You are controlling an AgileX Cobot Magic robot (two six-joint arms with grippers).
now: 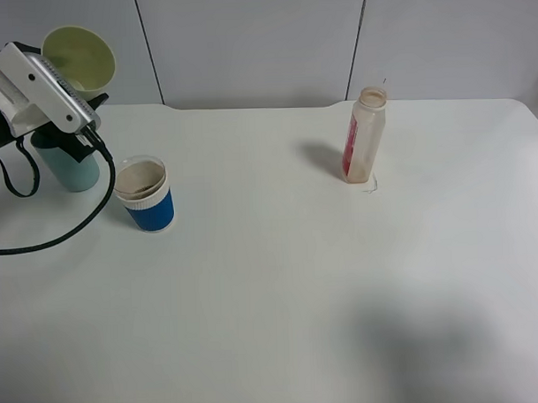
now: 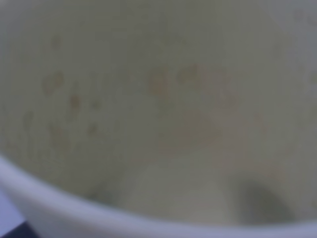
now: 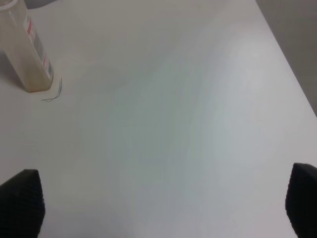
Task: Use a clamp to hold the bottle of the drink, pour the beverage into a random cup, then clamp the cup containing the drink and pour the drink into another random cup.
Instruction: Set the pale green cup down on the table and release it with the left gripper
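My left gripper (image 1: 75,93) is shut on the pale yellow-green cup (image 1: 80,56), held up at the far left and tipped so its mouth faces upward and forward. In the left wrist view that cup's inside (image 2: 158,99) fills the frame, with brown droplets on its wall. Below it to the right, the short blue cup (image 1: 146,197) stands on the table with brown beverage (image 1: 141,178) in it. The bottle (image 1: 365,136) (image 3: 26,49) stands upright at the back right, nearly drained. My right gripper (image 3: 158,198) is open over bare table, away from the bottle.
A dark teal tumbler (image 1: 69,166) stands behind the left arm, left of the blue cup. A black cable (image 1: 84,221) hangs from the left gripper over the white table (image 1: 281,289) beside the blue cup. A small pen mark (image 3: 53,93) lies by the bottle's base.
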